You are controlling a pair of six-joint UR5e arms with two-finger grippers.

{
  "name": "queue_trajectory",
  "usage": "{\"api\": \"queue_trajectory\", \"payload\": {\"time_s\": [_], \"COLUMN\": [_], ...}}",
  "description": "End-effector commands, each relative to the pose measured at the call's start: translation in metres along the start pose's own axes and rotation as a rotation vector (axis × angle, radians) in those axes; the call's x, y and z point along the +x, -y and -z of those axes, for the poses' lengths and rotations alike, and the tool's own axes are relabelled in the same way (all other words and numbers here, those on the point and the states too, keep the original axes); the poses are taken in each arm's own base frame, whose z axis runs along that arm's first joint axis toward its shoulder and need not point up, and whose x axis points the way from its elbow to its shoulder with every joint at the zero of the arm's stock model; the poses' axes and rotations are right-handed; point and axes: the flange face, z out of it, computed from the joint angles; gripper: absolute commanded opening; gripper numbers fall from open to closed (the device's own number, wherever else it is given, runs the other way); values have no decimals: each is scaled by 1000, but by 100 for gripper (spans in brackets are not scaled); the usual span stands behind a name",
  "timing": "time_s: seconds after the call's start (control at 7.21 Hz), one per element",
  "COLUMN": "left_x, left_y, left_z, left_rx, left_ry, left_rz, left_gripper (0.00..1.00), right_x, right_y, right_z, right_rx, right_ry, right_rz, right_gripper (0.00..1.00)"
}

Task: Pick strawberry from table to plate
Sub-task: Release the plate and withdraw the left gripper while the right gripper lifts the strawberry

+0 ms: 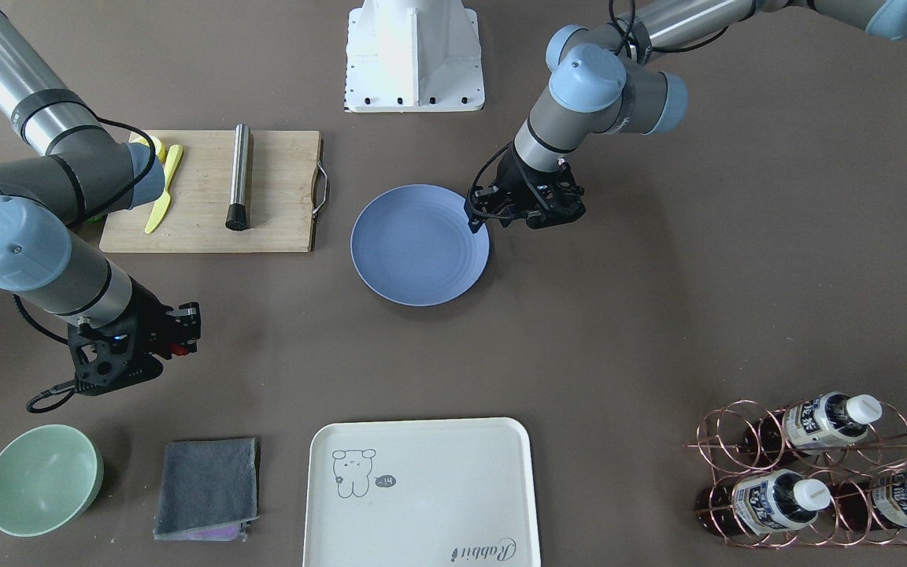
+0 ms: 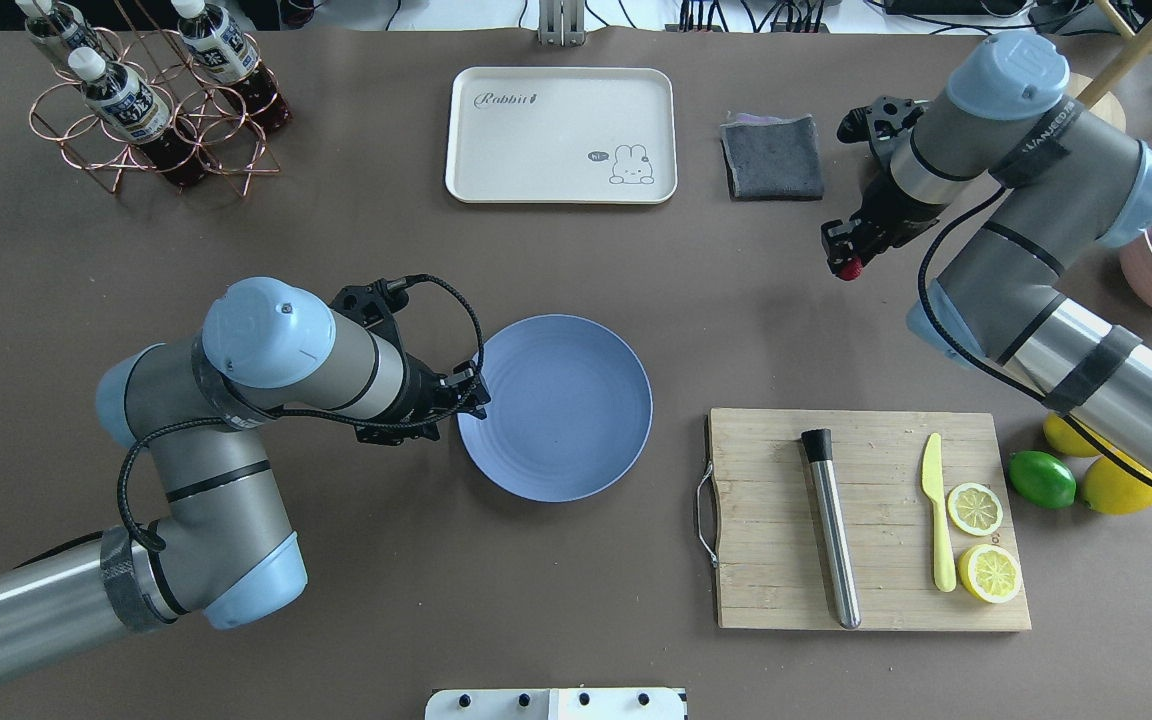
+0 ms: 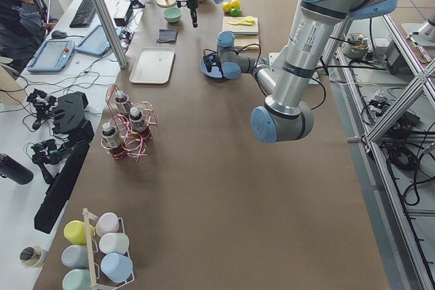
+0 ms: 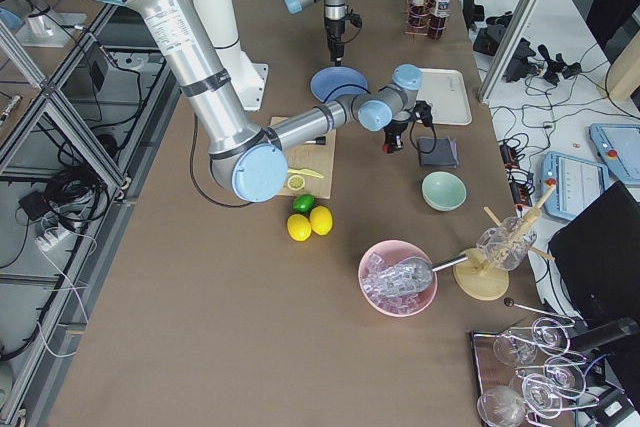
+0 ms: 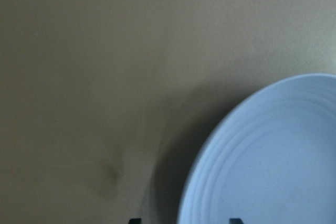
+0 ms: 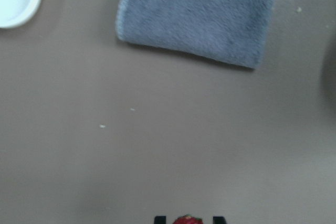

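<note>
The strawberry (image 2: 847,269) is a small dark-red berry pinched between the fingertips of my right gripper (image 2: 841,262), which is shut on it and held a little above the table (image 2: 576,260), near the grey cloth. In the right wrist view the strawberry (image 6: 187,220) shows at the bottom edge between the two fingertips. The blue plate (image 2: 576,420) lies mid-table with nothing on it. My left gripper (image 2: 471,395) hangs open over the plate's left rim. In the left wrist view its two tips straddle the rim of the plate (image 5: 273,166).
A grey cloth (image 2: 772,157) and a cream tray (image 2: 561,110) lie beyond the plate. A wooden cutting board (image 2: 766,530) holds a metal rod, a yellow knife and lemon halves. Lemons and a lime (image 2: 1041,479) sit beside it. A bottle rack (image 2: 151,110) stands far left, a green bowl (image 1: 42,479) by the cloth.
</note>
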Motion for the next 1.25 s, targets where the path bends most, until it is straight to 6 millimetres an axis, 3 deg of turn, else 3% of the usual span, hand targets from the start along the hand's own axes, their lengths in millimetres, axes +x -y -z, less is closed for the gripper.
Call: {"api": "queue_trajectory", "payload": {"time_s": [0.0, 0.14, 0.28, 0.42, 0.69, 0.83, 1.11], "left_x": [-10, -20, -54, -84, -113, -121, -125], "left_y": [66, 93, 120, 150, 197, 206, 208], "left_z": [50, 72, 87, 103, 131, 136, 138], "left_rx": [-9, -9, -16, -6, 21, 15, 19], "left_ry": [23, 43, 90, 121, 192, 222, 224], "left_rz": [6, -67, -128, -183, -252, -281, -278], "left_gripper": [64, 64, 64, 64, 64, 64, 65], "right_x": [-100, -151, -207, -249, -314, -328, -338], "right_y": [-8, -23, -45, -66, -121, -143, -145], "right_z": [15, 14, 3, -12, -50, -70, -76], "right_rx": [-2, 1, 23, 29, 33, 34, 47], "right_ry": [69, 98, 99, 99, 85, 66, 55], "right_rz": [-96, -145, -174, -199, -206, -192, -192], "right_gripper": [0, 0, 0, 0, 0, 0, 0]}}
